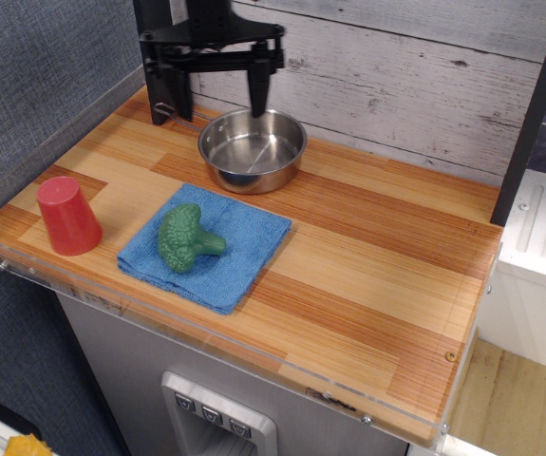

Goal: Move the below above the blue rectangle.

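Counter: a long wooden-plank tabletop [367, 256] with a clear plastic lip along the front edge, backed by a whitewashed board wall [424, 66].
Gripper: a black two-fingered gripper [211, 90] hangs raised at the back left, above and just behind the bowl's far-left rim — its fingers are spread wide apart and hold nothing; one fingertip [257, 103] stands over the far rim, the other near the wall corner.
Blue rectangle: a flat folded blue cloth towel [244, 256], soft and textured, lies near the front left of the counter.
Bowl: the round shiny stainless-steel shallow bowl [254, 149] sits upright and empty on the wood, just behind the towel's far edge, close to it but apparently not touching.
Task state: by my reading the bowl already lies beyond the towel, which may well be the placement wanted.
Handling: I judge it light, rigid and slick — polished steel could slide between smooth fingers, and it would ring or skid if dropped, but not break.
Where to hold: the thin upright rim, one finger inside and one outside, looks the surest grip; a thin wire handle can be made out on the bowl's left side.
Cup: a red plastic cup [66, 217], upside down, stands left of the towel.
Broccoli: a small green toy broccoli [186, 238] rests on the towel's left half.
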Robot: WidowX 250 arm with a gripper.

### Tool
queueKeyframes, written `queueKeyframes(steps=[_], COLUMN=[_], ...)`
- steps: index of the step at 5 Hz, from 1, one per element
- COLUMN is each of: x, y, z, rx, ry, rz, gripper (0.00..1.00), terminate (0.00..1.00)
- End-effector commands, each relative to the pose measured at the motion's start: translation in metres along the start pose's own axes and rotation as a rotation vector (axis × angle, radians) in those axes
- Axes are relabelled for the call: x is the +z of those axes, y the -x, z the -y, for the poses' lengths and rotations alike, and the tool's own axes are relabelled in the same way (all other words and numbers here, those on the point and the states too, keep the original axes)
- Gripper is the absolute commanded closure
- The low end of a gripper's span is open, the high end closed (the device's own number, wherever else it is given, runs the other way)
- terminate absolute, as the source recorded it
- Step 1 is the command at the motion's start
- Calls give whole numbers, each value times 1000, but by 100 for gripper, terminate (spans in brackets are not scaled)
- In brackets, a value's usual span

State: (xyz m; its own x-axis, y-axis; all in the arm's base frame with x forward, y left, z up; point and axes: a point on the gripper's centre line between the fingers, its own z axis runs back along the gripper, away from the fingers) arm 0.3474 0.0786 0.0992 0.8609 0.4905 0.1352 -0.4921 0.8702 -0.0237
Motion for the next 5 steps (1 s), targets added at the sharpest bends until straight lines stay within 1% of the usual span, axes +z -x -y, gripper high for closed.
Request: queueKeyframes(steps=[1,2,3,4,5], x=[41,50,51,51,51], y=[14,26,42,42,42], z=[40,59,83,83,83], rx=[-121,-195,-270,-270,-270], ry=[48,58,51,51,51], rz=[85,107,117,117,117], gripper=[0,0,0,0,0], terminate=[0,0,0,0,100])
